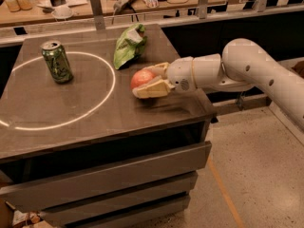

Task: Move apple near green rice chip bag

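The red-orange apple point(140, 77) sits on the dark table point(95, 122) near its right edge. My gripper point(144, 82) reaches in from the right. One pale finger lies over the apple's far side and the other against its near side, closed on it. The light-green rice chip bag point(128, 46) lies crumpled at the table's back, a short way behind and left of the apple. The apple and the bag are apart.
A dark green patterned soda can point(56, 61) stands upright at the left, inside a white circle point(102, 99) drawn on the table. A cluttered counter point(71, 6) runs behind. Drawers point(109, 175) sit below the tabletop. Speckled floor lies to the right.
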`<action>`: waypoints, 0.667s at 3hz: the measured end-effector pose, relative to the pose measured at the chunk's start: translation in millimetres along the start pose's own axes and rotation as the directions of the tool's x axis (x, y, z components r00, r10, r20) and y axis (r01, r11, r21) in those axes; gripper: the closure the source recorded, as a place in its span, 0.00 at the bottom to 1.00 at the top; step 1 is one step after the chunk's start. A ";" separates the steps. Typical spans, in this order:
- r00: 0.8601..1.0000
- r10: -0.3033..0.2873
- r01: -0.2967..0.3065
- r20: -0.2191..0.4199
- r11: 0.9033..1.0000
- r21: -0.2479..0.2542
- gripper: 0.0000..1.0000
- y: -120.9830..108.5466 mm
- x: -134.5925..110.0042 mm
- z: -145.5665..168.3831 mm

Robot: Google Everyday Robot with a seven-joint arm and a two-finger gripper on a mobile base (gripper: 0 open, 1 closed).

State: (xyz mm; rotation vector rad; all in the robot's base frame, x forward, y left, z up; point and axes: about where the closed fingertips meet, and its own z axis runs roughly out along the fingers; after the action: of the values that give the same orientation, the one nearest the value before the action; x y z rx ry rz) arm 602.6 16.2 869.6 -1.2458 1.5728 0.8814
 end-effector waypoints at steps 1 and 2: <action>0.997 -0.024 0.014 0.074 0.991 0.133 0.96 -29.3 -26.9 -16.7; 0.995 -0.040 0.014 0.093 0.964 0.267 1.00 -69.4 -41.4 -23.2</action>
State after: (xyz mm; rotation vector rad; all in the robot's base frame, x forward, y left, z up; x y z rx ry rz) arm 667.8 -8.2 916.7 -1.0159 1.5353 0.6770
